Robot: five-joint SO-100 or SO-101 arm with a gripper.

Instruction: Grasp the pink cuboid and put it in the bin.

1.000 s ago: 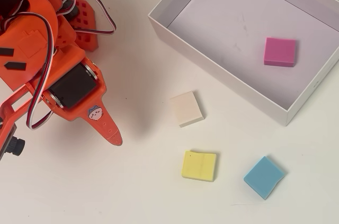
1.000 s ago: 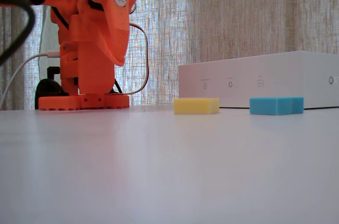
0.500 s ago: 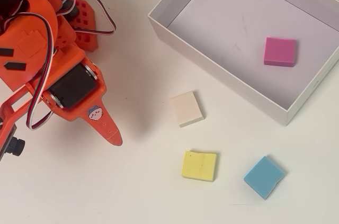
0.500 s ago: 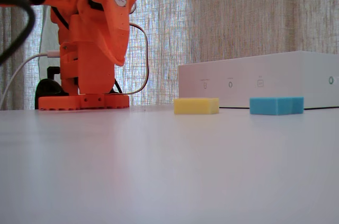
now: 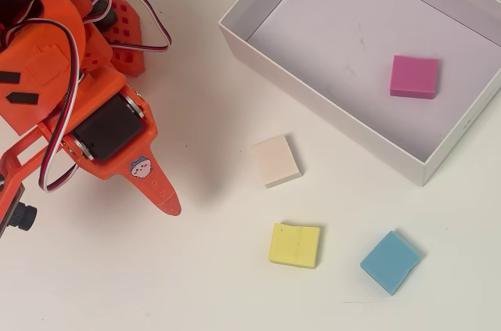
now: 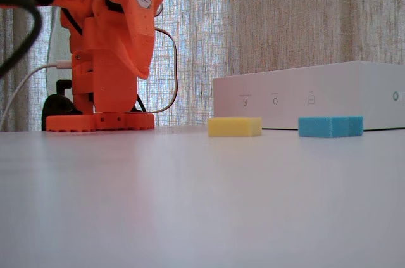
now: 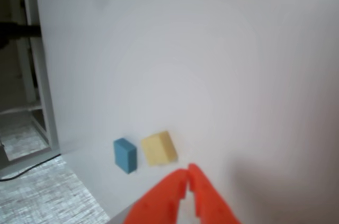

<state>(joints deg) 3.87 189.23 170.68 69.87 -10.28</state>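
Note:
The pink cuboid [image 5: 413,76] lies flat on the floor of the white bin [image 5: 321,34], near its right wall in the overhead view. From the low fixed view only the bin's outer wall [image 6: 304,100] shows, and the cuboid is hidden behind it. My orange gripper [image 5: 167,204] hangs over the table far left of the bin, folded back close to the arm's base. In the wrist view its fingertips [image 7: 187,174] meet, shut with nothing between them.
A cream block [image 5: 275,160], a yellow block [image 5: 294,244] and a blue block [image 5: 390,260] lie on the white table in front of the bin. The arm's base [image 6: 99,120] and cables stand at the left. The wrist view shows the table's edge at the left.

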